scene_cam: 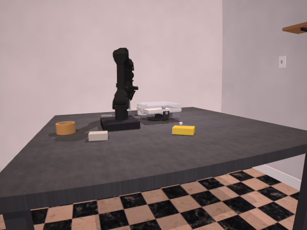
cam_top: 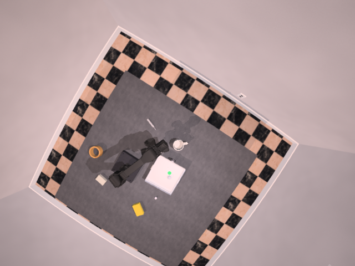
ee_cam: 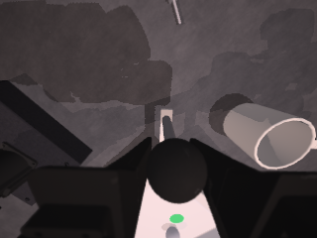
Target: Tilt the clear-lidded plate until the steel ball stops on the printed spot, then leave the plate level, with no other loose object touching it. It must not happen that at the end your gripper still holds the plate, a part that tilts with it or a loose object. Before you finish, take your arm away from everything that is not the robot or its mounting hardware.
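Note:
The white plate (cam_top: pixel 157 175) (scene_cam: pixel 148 110) (ee_cam: pixel 153 214) with a clear lid sits on a dark pivot stand (scene_cam: pixel 158 116) right of the arm's base. It carries a green printed spot (cam_top: pixel 169 173) (scene_cam: pixel 159 109) (ee_cam: pixel 176 218). The steel ball (cam_top: pixel 169 177) (scene_cam: pixel 163 107) (ee_cam: pixel 170 231) lies just beside the spot, touching its edge. My gripper (cam_top: pixel 162 153) (ee_cam: pixel 170 142) is at the plate's edge nearest the arm, shut on the plate's dark round handle knob (ee_cam: pixel 177 171). The plate looks close to level in the side view.
A white mug (cam_top: pixel 178 144) (ee_cam: pixel 267 136) stands upright close behind the plate. A thin pen (cam_top: pixel 151 123) (ee_cam: pixel 175 11) lies farther back. A small white ball (cam_top: pixel 155 198) (scene_cam: pixel 180 122), yellow block (cam_top: pixel 138 209) (scene_cam: pixel 183 130), beige block (cam_top: pixel 100 179) (scene_cam: pixel 98 135) and orange ring (cam_top: pixel 95 151) (scene_cam: pixel 65 127) are on the table.

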Available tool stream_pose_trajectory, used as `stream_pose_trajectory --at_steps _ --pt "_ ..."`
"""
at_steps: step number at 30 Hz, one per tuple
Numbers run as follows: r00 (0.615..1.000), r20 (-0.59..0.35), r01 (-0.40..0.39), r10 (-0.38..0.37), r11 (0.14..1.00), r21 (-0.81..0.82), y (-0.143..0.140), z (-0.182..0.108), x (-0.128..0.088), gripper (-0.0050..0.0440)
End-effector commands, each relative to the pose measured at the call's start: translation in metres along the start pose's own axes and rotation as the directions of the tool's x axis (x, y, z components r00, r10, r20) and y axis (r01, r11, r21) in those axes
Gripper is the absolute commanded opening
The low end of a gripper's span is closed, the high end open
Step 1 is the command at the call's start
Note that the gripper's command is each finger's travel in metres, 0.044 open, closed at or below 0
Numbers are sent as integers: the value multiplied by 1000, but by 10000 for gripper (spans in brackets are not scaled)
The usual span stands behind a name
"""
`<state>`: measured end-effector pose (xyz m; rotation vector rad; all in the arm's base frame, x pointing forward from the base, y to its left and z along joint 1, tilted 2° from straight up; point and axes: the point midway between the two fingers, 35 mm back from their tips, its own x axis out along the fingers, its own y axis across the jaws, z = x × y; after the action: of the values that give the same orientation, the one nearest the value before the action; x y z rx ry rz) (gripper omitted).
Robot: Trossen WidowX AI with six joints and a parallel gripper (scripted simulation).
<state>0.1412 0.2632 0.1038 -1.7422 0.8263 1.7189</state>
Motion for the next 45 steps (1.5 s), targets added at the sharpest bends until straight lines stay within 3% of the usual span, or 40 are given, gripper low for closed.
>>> stream_pose_trajectory --at_steps 1,45 --pt "1000 -10 -1 1 1000 -5 -3 0 2 150" --pt "1000 -15 -2 2 1000 -5 -1 0 2 150"
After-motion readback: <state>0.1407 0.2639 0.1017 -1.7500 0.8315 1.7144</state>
